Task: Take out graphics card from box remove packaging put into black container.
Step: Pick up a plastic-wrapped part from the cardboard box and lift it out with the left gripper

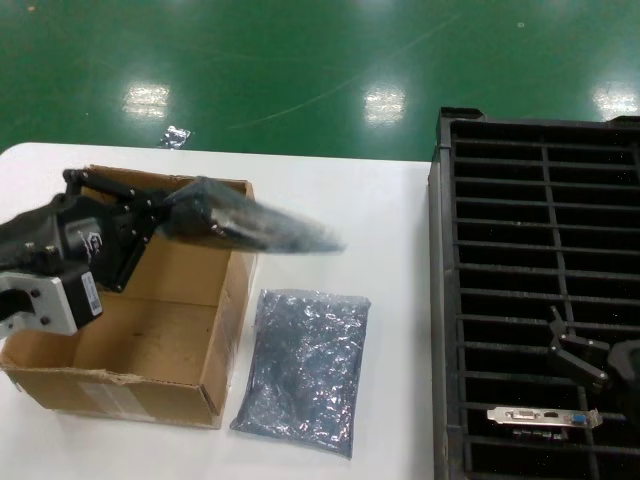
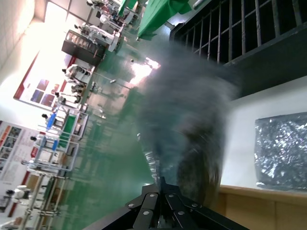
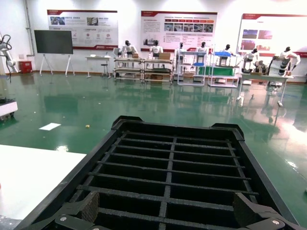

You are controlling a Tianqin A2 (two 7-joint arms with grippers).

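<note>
My left gripper (image 1: pixel 165 222) is shut on one end of a graphics card in its grey packaging (image 1: pixel 250 228), held level above the brown box (image 1: pixel 150 330) and sticking out past the box's right wall. In the left wrist view the bagged card (image 2: pixel 192 124) is a blurred dark shape running away from the left gripper (image 2: pixel 163 184). My right gripper (image 1: pixel 598 358) hangs open over the black container (image 1: pixel 540 250); in its own view the right gripper (image 3: pixel 166 211) has only container slots (image 3: pixel 172 167) between its fingers. A bare card's silver bracket (image 1: pixel 545 417) stands in a near slot.
An empty grey bag (image 1: pixel 305 370) lies flat on the white table (image 1: pixel 390 300) between box and container, also visible as the bag (image 2: pixel 280 151) in the left wrist view. The box interior shows plain tan. Green floor lies beyond the table's far edge.
</note>
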